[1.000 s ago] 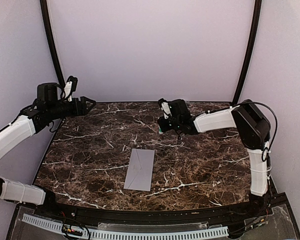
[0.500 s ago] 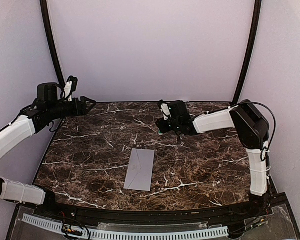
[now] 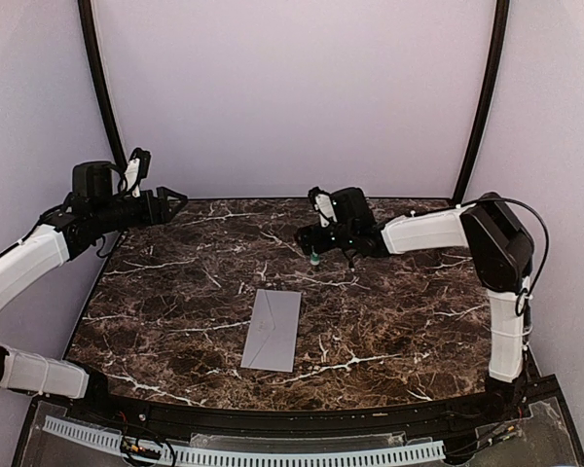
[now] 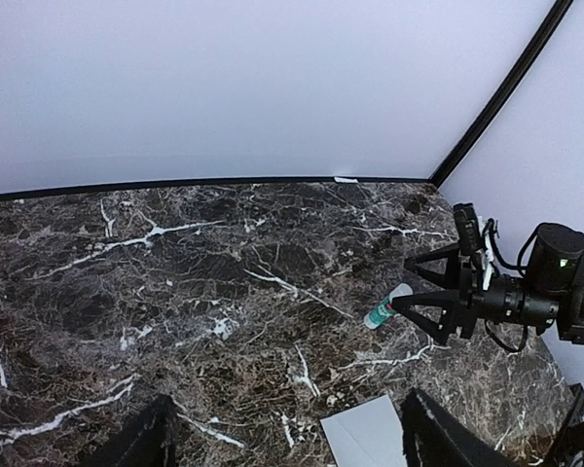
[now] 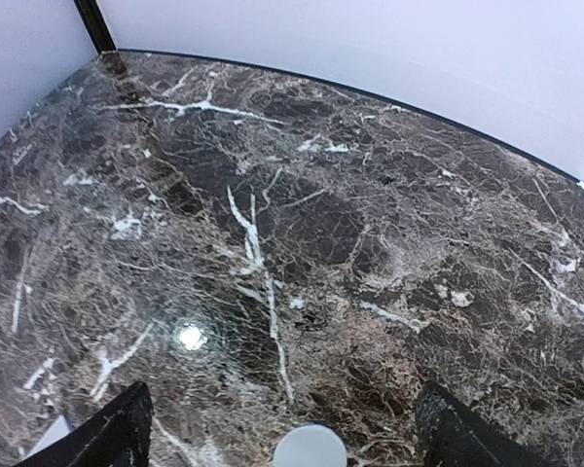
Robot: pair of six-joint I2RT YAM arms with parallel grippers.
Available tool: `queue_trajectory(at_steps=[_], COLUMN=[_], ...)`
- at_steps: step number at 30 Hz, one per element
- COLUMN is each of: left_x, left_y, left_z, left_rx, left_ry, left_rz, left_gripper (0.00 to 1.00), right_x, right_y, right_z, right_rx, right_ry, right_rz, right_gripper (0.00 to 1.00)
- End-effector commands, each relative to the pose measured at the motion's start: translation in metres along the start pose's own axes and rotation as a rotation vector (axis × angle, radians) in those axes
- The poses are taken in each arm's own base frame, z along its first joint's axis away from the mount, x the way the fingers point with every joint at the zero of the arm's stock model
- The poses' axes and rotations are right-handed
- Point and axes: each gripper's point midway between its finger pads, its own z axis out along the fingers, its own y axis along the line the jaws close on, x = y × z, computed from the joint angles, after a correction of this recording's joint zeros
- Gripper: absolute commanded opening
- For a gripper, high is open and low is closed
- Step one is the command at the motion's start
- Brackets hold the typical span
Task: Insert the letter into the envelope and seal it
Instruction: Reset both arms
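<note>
The plain grey envelope (image 3: pixel 273 330) lies flat near the middle of the marble table (image 3: pixel 175 292), its diagonal seams facing up; one corner of the envelope (image 4: pixel 370 438) shows in the left wrist view. The letter is out of view. My right gripper (image 3: pixel 310 243) hovers over the table behind the envelope, fingers spread wide. A small green-and-white tube (image 3: pixel 314 257) stands upright on the table below them; its round white cap (image 5: pixel 310 448) shows in the right wrist view. My left gripper (image 3: pixel 180 201) is raised at the far left, open and empty.
The marble table ends at a black rim against pale walls (image 3: pixel 292 97) on three sides. Two dark curved poles (image 3: pixel 482 97) rise at the back corners. A perforated white strip (image 3: pixel 243 452) runs along the near edge by the arm bases.
My right gripper's fingers have spread from nearly closed to wide apart, and it has shifted slightly up. The tube now shows below its fingertips. The left arm and the envelope have not moved.
</note>
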Motion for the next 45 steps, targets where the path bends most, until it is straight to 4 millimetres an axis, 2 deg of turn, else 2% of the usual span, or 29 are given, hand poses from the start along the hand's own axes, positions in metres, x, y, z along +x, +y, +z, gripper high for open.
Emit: queue_trajectory(at_steps=[1, 5, 8, 9, 10, 11, 12, 13, 14, 15, 16, 17, 21, 22, 23, 24, 25, 26, 27, 28, 29, 31, 32, 34, 38, 45], left_x=[0.001, 0.005, 0.014, 0.019, 0.021, 0.031, 0.026, 0.037, 0.03, 0.042, 0.038, 0.046, 0.05, 0.062, 0.056, 0.07, 0.062, 0.075, 0.067, 0.074, 0.073, 0.072, 0.069, 0.071, 0.072, 0.075], left_y=[0.005, 0.016, 0.045, 0.066, 0.078, 0.101, 0.114, 0.14, 0.149, 0.171, 0.18, 0.194, 0.212, 0.218, 0.219, 0.222, 0.219, 0.22, 0.216, 0.214, 0.213, 0.21, 0.209, 0.212, 0.205, 0.203], left_z=[0.002, 0.008, 0.015, 0.017, 0.017, 0.015, 0.011, 0.002, -0.004, -0.013, -0.017, -0.025, -0.033, -0.033, -0.036, -0.037, -0.041, -0.042, -0.045, -0.043, -0.043, -0.039, -0.036, -0.032, -0.037, -0.035], left_rx=[-0.004, -0.036, -0.105, -0.145, -0.16, -0.188, -0.198, -0.234, -0.238, -0.275, -0.287, -0.316, -0.368, -0.399, -0.409, -0.429, -0.428, -0.435, -0.426, -0.413, -0.401, -0.371, -0.355, -0.354, -0.342, -0.331], left_ry=[-0.017, -0.069, -0.071, -0.061, -0.067, -0.058, -0.105, -0.111, -0.167, -0.174, -0.209, -0.217, -0.296, -0.284, -0.324, -0.311, -0.365, -0.358, -0.401, -0.393, -0.407, -0.412, -0.411, -0.386, -0.41, -0.408], left_rz=[-0.092, -0.114, -0.091, -0.104, -0.114, -0.148, -0.153, -0.192, -0.187, -0.218, -0.209, -0.22, -0.116, -0.102, -0.067, -0.057, -0.008, -0.012, 0.018, 0.014, 0.014, 0.02, 0.026, 0.014, 0.038, 0.045], left_gripper=[0.78, 0.82, 0.83, 0.83, 0.83, 0.83, 0.83, 0.83, 0.82, 0.82, 0.82, 0.82, 0.83, 0.83, 0.83, 0.84, 0.84, 0.85, 0.86, 0.87, 0.88, 0.95, 0.96, 0.97, 0.97, 0.98], right_x=[-0.061, -0.069, -0.069, -0.067, -0.062, -0.058, -0.052, -0.046, -0.041, -0.037, -0.03, -0.024, -0.002, 0.01, 0.018, 0.024, 0.03, 0.038, 0.042, 0.049, 0.052, 0.058, 0.054, 0.061, 0.076, 0.08], right_y=[0.01, 0.001, -0.02, -0.032, -0.045, -0.059, -0.075, -0.09, -0.107, -0.13, -0.145, -0.162, -0.216, -0.228, -0.238, -0.248, -0.258, -0.27, -0.275, -0.278, -0.279, -0.278, -0.276, -0.274, -0.276, -0.273], right_z=[-0.048, -0.076, -0.096, -0.103, -0.112, -0.12, -0.128, -0.137, -0.146, -0.158, -0.169, -0.18, -0.226, -0.235, -0.245, -0.255, -0.266, -0.278, -0.286, -0.292, -0.298, -0.307, -0.313, -0.314, -0.304, -0.306], right_rx=[-0.046, -0.044, -0.046, -0.04, -0.026, -0.006, 0.025, 0.048, 0.07, 0.102, 0.128, 0.165, 0.308, 0.34, 0.371, 0.4, 0.433, 0.474, 0.503, 0.528, 0.55, 0.584, 0.595, 0.606, 0.616, 0.62], right_ry=[-0.116, -0.112, -0.108, -0.109, -0.109, -0.111, -0.114, -0.122, -0.134, -0.155, -0.165, -0.179, -0.246, -0.253, -0.273, -0.3, -0.328, -0.36, -0.391, -0.416, -0.446, -0.51, -0.569, -0.601, -0.579, -0.61], right_rz=[0.022, 0.053, 0.123, 0.152, 0.183, 0.206, 0.232, 0.253, 0.276, 0.303, 0.32, 0.334, 0.353, 0.361, 0.368, 0.373, 0.377, 0.38, 0.373, 0.369, 0.357, 0.324, 0.291, 0.258, 0.214, 0.192], right_gripper=[0.94, 0.99, 0.99, 0.99, 0.99, 0.99, 0.99, 0.99, 0.99, 0.99, 0.99, 0.99, 0.99, 0.99, 0.99, 0.99, 0.99, 0.99, 0.99, 0.99, 0.99, 0.99, 0.99, 0.99, 0.98, 0.98])
